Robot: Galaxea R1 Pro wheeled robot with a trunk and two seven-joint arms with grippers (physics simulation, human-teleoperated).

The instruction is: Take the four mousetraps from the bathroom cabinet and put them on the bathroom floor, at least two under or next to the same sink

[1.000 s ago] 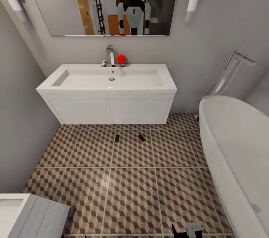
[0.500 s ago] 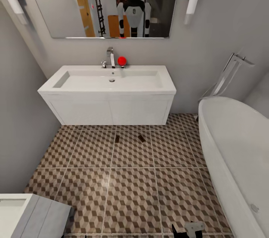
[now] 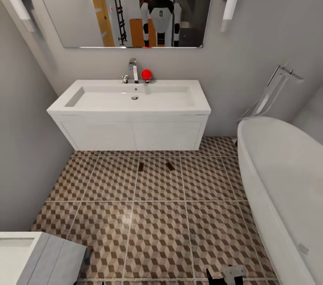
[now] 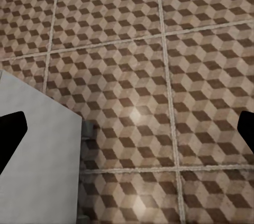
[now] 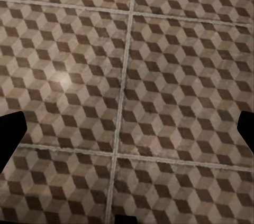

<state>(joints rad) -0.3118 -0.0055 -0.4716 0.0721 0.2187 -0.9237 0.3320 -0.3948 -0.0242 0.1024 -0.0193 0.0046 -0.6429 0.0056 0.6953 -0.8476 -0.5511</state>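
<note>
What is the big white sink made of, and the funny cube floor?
The sink looks like smooth white ceramic or plastic: plain, even, softly shiny surface. The floor seems to be glazed tile: square pieces split by pale grout lines, printed with brown and beige cubes, with a faint light glare.

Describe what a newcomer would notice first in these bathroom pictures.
The wide white bathroom sink hangs on the far wall under a mirror that reflects the robot, with a red ball beside its chrome faucet. Two mousetraps lie on the cube-patterned bathroom floor before it, left of the bathtub.
</note>
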